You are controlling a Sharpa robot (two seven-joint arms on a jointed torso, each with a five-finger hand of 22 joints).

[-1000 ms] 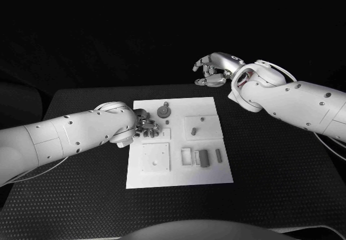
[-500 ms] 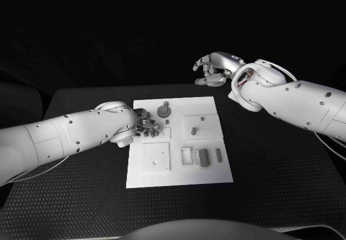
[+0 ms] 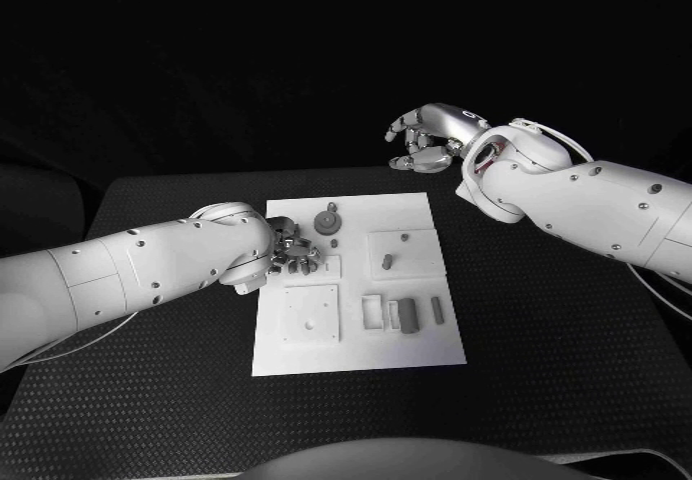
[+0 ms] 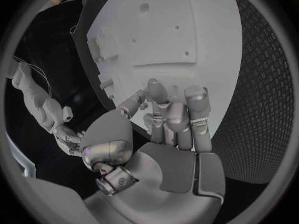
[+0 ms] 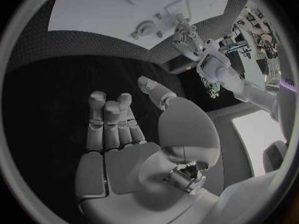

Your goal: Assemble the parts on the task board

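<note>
Our left hand (image 3: 293, 252) rested on the task board (image 3: 361, 330) at its left edge, fingers curled down; whether it held a part we could not tell. Our right hand (image 3: 430, 135) hung beyond the board's far edge, loosely open, holding nothing.

No text, label, brand, number or sign can be read on anything here.

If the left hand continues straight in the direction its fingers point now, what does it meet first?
Most likely the task board itself: the left hand already hangs at its left edge, fingers curled down toward the white surface. Depth is unclear.
</note>
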